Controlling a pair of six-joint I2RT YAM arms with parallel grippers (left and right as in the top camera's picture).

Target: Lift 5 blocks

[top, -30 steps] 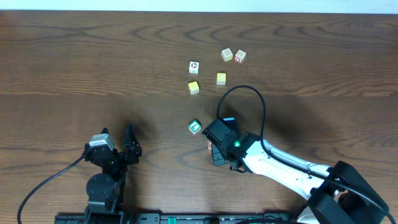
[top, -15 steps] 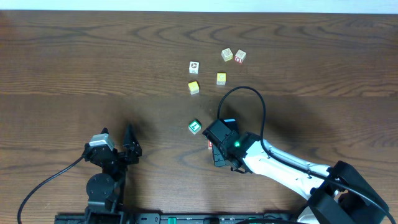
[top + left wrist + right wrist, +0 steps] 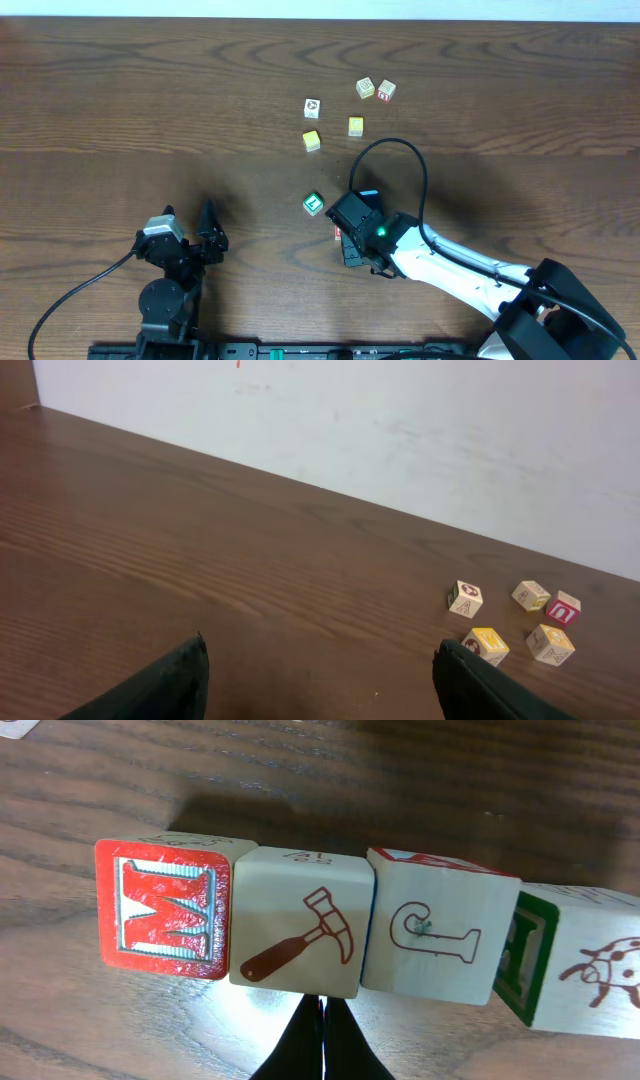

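A dark wooden table (image 3: 120,90) fills the overhead view, and a white wall (image 3: 400,430) is seen behind it from the left wrist. The right arm (image 3: 450,268) is stretched from 4 o'clock towards the centre. The left arm (image 3: 165,290) is folded at 8 o'clock.

The left pincer (image 3: 189,215) is held wide, with nothing between its fingers, and is pointed to 12 o'clock. The right pincer (image 3: 322,1045) is closed, finger against finger, with nothing gripped.

In the right wrist view its tips are seen just at 6 o'clock of a row of four blocks lying side by side on the table. From 9 to 3 o'clock these are the red-faced M block (image 3: 165,908), the hammer block (image 3: 303,925), the hook block (image 3: 435,930) and the beetle block (image 3: 590,970), which has a green side. Whether the tips touch the hammer block cannot be told.

From overhead, a green block (image 3: 314,204) is seen just at 6 o'clock of the centre, near the right pincer's housing.

Five more cubes are grouped at 12 to 1 o'clock, well apart from both pincers. They are a white block (image 3: 312,107), a pale block (image 3: 365,88) just beside a red-marked block (image 3: 386,91), and two yellow cubes (image 3: 312,141) (image 3: 355,126).
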